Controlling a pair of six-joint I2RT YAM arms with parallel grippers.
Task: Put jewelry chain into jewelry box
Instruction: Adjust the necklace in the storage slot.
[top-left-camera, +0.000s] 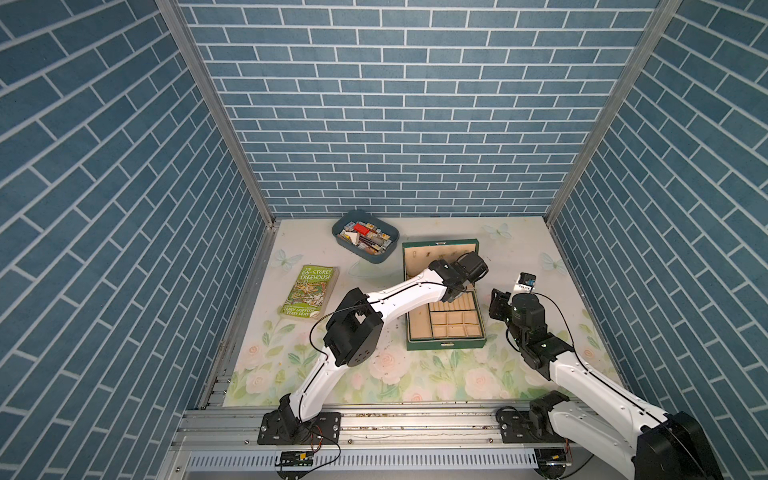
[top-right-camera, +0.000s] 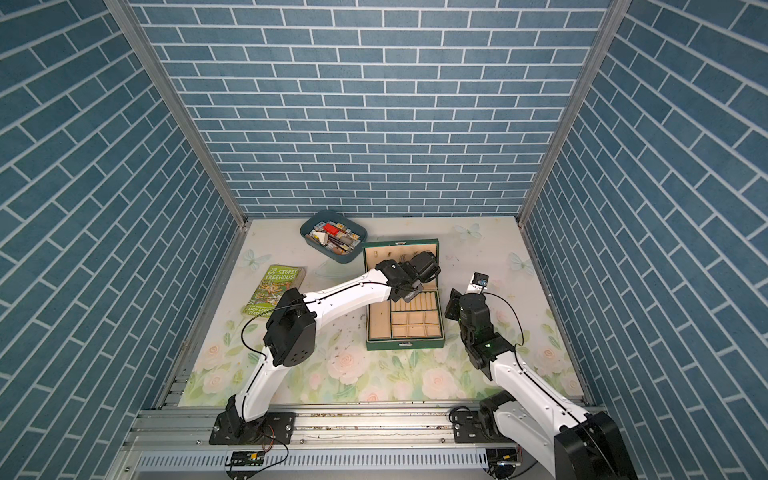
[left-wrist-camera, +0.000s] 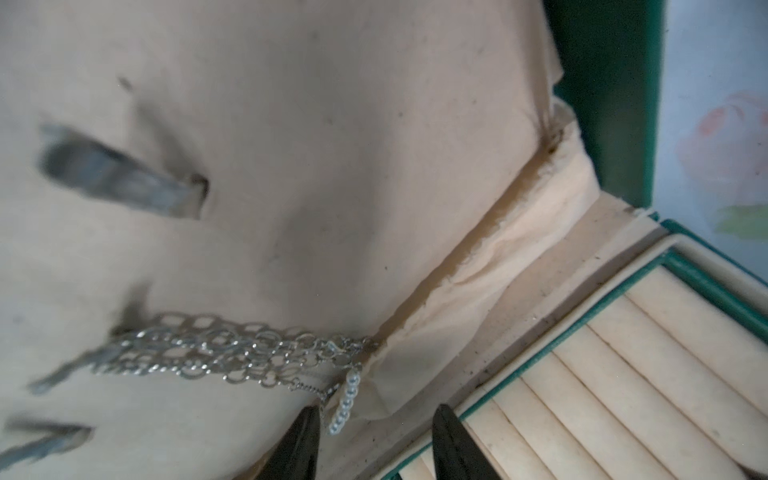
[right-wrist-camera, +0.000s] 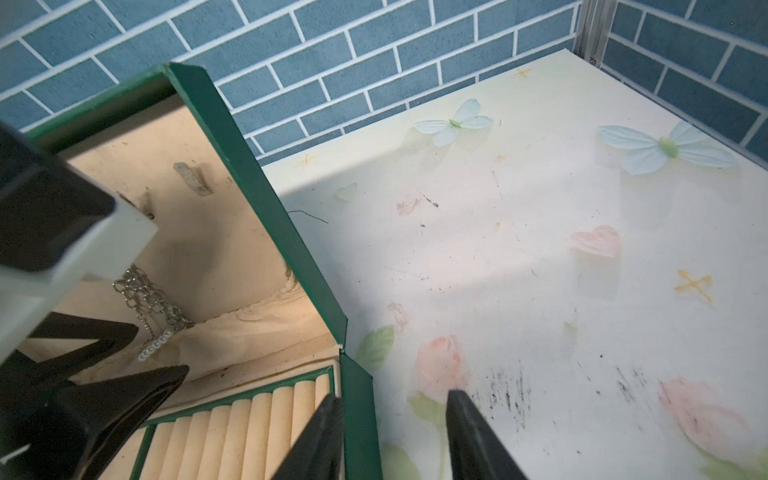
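Observation:
The jewelry box (top-left-camera: 446, 344) (top-right-camera: 405, 344) stands open in both top views, dark green with beige lining. The jewelry chain (left-wrist-camera: 232, 353) (right-wrist-camera: 153, 303), pale metal links ending in a short string of small beads (left-wrist-camera: 345, 399), lies against the lid lining by the hinge crease. My left gripper (left-wrist-camera: 376, 419) (top-left-camera: 459, 293) is open inside the box over the ring rolls. The bead end sits just inside one of its fingertips (left-wrist-camera: 309, 419), ungripped. My right gripper (right-wrist-camera: 392, 399) (top-left-camera: 497, 305) is open at the box's right side, its fingers clear of the green wall (right-wrist-camera: 357, 415), holding nothing.
A blue-grey bin (top-left-camera: 370, 257) of small items stands behind the box to the left. A green paperback book (top-left-camera: 309, 291) lies at the left of the floral mat. Metal hooks (left-wrist-camera: 120, 174) stick out of the lid lining. Blue brick walls enclose the table on three sides.

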